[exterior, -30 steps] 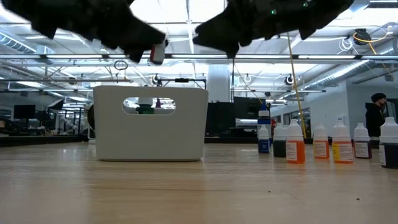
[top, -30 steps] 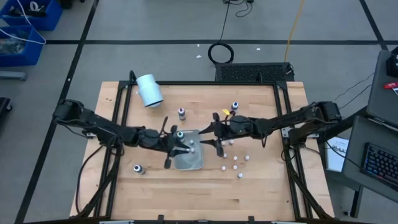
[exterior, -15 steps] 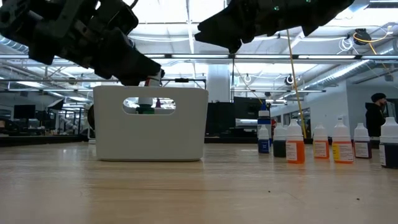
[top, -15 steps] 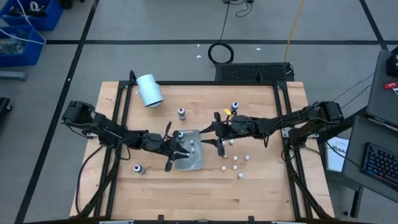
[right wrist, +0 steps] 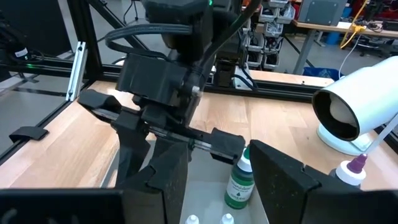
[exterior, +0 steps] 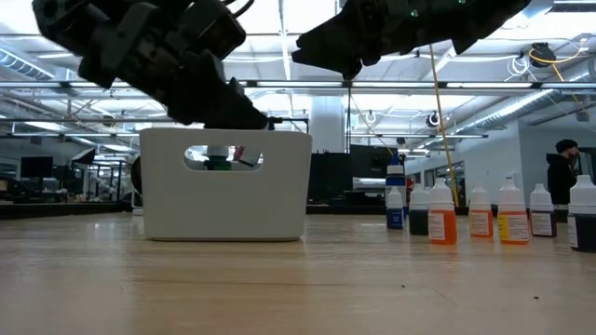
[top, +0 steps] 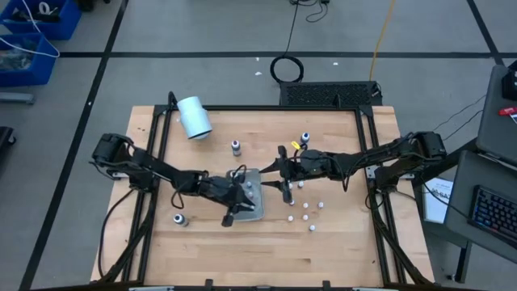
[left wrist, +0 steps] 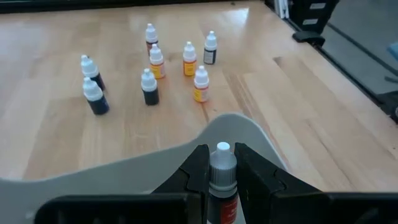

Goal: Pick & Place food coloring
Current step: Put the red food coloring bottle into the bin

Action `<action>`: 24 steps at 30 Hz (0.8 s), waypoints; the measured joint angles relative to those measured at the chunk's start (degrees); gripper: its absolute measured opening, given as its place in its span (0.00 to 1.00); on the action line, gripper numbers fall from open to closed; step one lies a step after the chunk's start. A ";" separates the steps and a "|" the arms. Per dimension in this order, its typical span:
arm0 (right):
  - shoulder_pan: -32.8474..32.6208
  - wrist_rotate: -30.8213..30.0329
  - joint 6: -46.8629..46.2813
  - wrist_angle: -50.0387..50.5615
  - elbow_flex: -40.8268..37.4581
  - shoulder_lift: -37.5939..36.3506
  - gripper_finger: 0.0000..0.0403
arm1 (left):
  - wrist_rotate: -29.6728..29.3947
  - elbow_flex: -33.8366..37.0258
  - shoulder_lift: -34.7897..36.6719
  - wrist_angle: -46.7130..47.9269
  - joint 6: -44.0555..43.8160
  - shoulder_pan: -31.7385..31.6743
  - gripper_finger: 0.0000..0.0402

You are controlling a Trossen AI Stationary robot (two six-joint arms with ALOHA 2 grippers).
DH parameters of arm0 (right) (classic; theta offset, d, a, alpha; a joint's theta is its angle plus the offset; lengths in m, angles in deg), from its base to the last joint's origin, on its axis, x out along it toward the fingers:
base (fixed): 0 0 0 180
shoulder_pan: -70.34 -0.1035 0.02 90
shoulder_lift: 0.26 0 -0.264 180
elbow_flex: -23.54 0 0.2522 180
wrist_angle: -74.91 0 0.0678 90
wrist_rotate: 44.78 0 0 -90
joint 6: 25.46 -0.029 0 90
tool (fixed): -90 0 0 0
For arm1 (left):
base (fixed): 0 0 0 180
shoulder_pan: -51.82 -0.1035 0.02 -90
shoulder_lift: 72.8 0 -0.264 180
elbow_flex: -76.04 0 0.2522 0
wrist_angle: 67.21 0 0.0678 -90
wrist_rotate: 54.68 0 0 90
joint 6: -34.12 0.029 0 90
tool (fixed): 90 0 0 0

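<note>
- One food coloring bottle [left wrist: 222,176] is clamped at its neck by the left claw [left wrist: 221,171], directly above the tray [top: 255,208].
- Right claw [right wrist: 214,171] hangs spread and empty just beside it.
- Handling estimate: light, rigid, smooth plastic; likely slippery and tippy. Neck below the cap seems the best hold.
- More bottles [left wrist: 149,86] stand on the worktop [left wrist: 261,93] ahead.

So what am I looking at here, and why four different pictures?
It is one table seen by four cameras: one overhead, one at table height, and one on each arm's wrist. Two dark robot arms work on it. The left gripper is shut on a small food coloring bottle over the grey-white tray, which already holds a green bottle. The right gripper waits open beside the tray. More little bottles stand on the wooden table, plus a big white cylinder tilted on a round base.
</note>
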 joint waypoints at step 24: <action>0.00 0.00 0.20 0.37 -0.01 0.00 0.39 | 1.99 1.12 -7.09 -12.26 -0.80 -1.23 0.14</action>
